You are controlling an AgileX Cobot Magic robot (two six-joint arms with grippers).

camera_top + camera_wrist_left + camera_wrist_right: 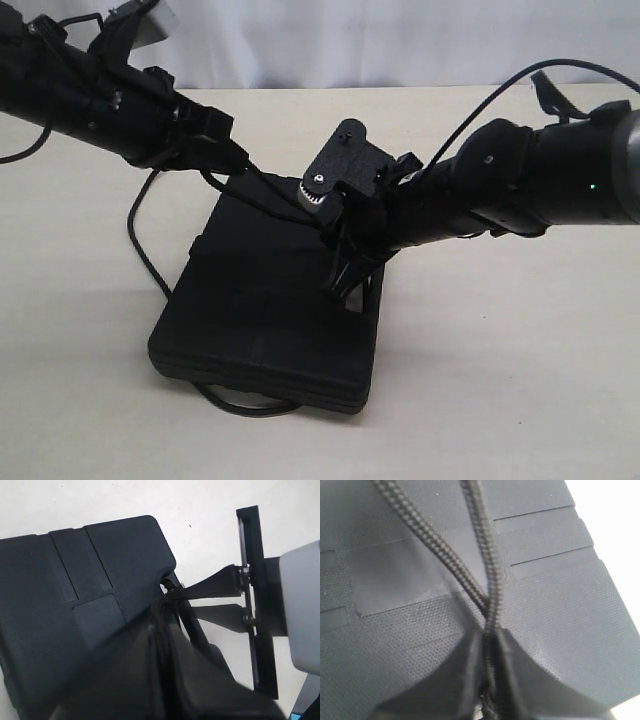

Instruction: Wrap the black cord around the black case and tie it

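The black case [250,310] lies flat on the table. The black cord [134,232] curves over the table to the case's left, and another bend of it shows under the front edge. My left gripper [238,160] hangs over the case's far left corner, shut on the cord [163,605] between its blurred fingers [200,675]. My right gripper [345,275] points down at the case's far right part. In the right wrist view two braided cord strands [481,540] cross over the case's ribbed lid [560,610], and the right gripper [489,634] is closing on them.
The pale table [520,380] surrounds the case. Glossy arm cables [480,105] arch above the right arm. Seen from the left wrist, the right gripper's fingers [215,582] reach in from the right near the case corner [155,535].
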